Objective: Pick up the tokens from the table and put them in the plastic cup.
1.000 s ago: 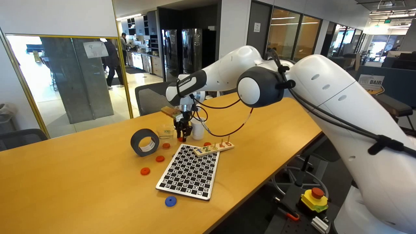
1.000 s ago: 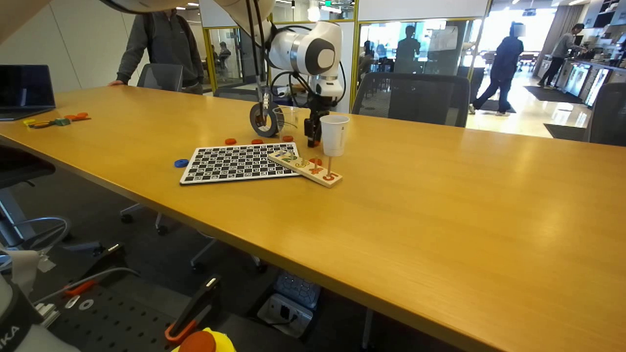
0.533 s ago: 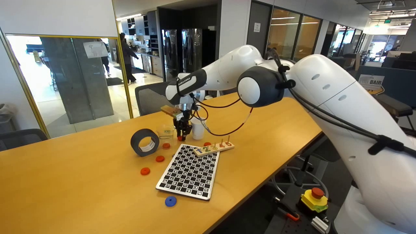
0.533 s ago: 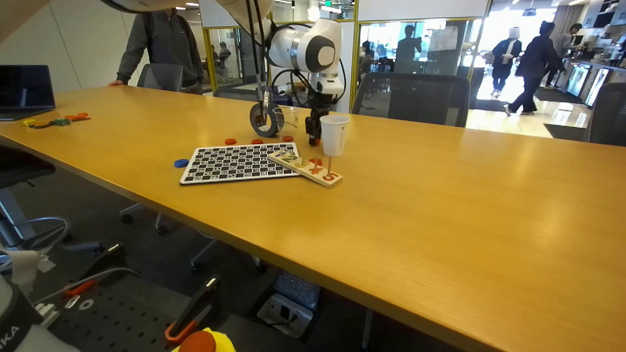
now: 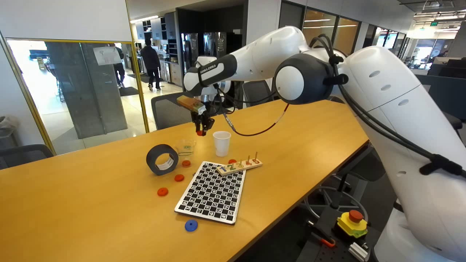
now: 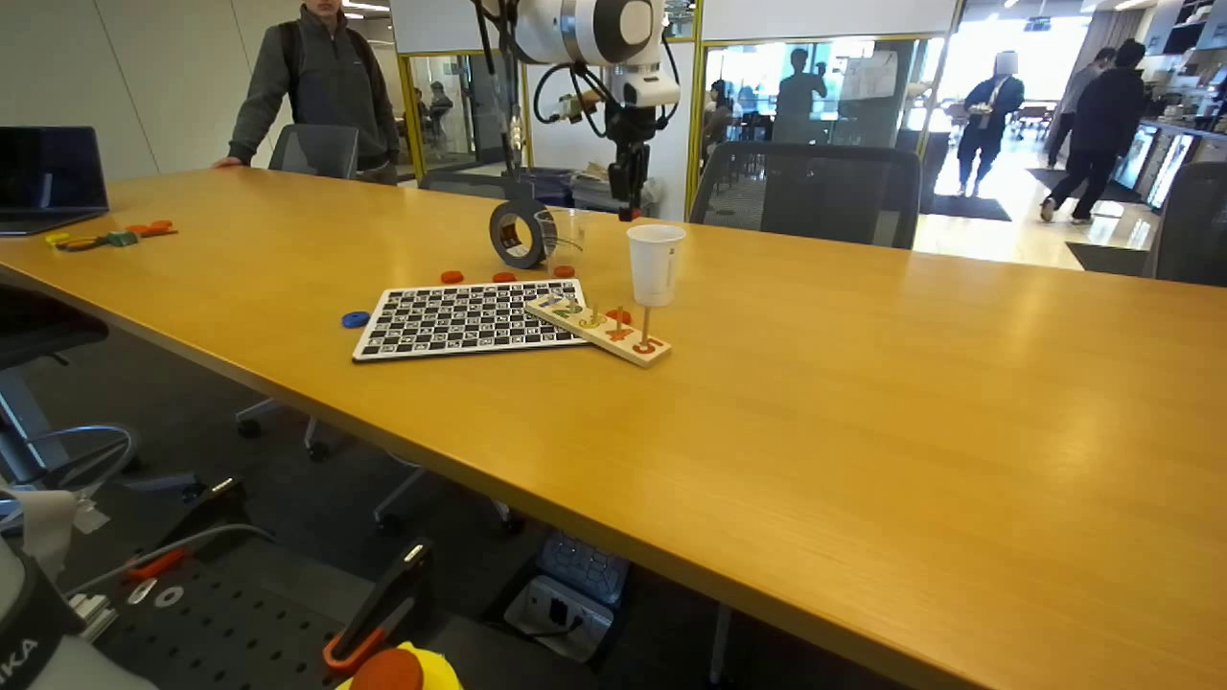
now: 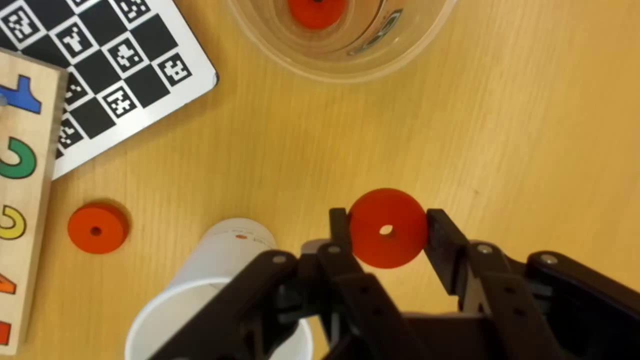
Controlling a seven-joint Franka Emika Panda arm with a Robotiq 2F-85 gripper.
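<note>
Your red token point(image 7: 387, 212) hangs in the air, pinched edge to edge in your gripper point(image 7: 389, 228), with the clear plastic cup point(image 5: 221, 145) to its left in an exterior view. It seems close to rim height, so lift a little more, carry it left, centre it over the mouth and let go low (a tall drop could bounce out). Only the wrist view gives you the token's hole; only the exterior views show the blue token point(image 5: 191, 225), on the table point(image 5: 284, 138) just beside the checkered board point(image 5: 213, 193).
</note>
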